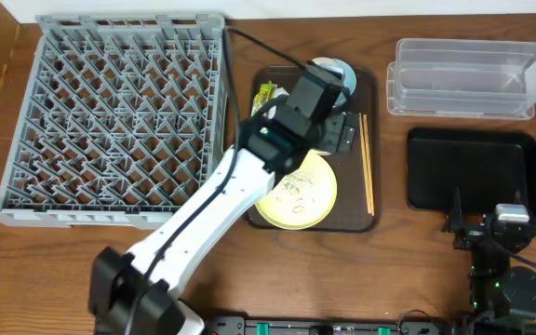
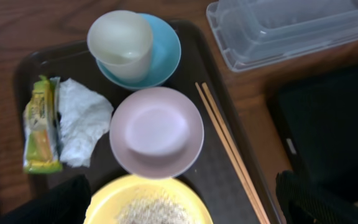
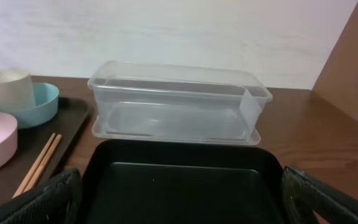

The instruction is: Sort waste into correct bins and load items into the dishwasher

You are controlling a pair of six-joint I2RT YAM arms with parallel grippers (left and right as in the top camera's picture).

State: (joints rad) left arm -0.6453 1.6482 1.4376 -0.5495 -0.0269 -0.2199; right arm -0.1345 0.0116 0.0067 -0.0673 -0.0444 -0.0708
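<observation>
The brown serving tray (image 2: pixel 219 180) holds a white cup (image 2: pixel 120 42) standing in a light blue bowl (image 2: pixel 166 59), a white bowl (image 2: pixel 157 132), a crumpled napkin (image 2: pixel 82 121), a yellow-green wrapper (image 2: pixel 40 124), wooden chopsticks (image 2: pixel 229 149) and a yellow plate (image 2: pixel 114 199) with rice grains (image 2: pixel 160 211). My left gripper (image 2: pixel 182 208) is open and empty, hovering above the plate and white bowl; overhead it (image 1: pixel 340 133) hides the bowls. My right gripper (image 3: pixel 182 205) is open and empty at the near edge of the black tray (image 3: pixel 179 180). The clear tub (image 3: pixel 176 102) stands behind it.
The grey dish rack (image 1: pixel 128 112) fills the table's left side, near the brown tray (image 1: pixel 263 209). Overhead, the clear tub (image 1: pixel 463 79) is at the back right, the black tray (image 1: pixel 473 172) in front of it, and my right gripper (image 1: pixel 484 228) below that.
</observation>
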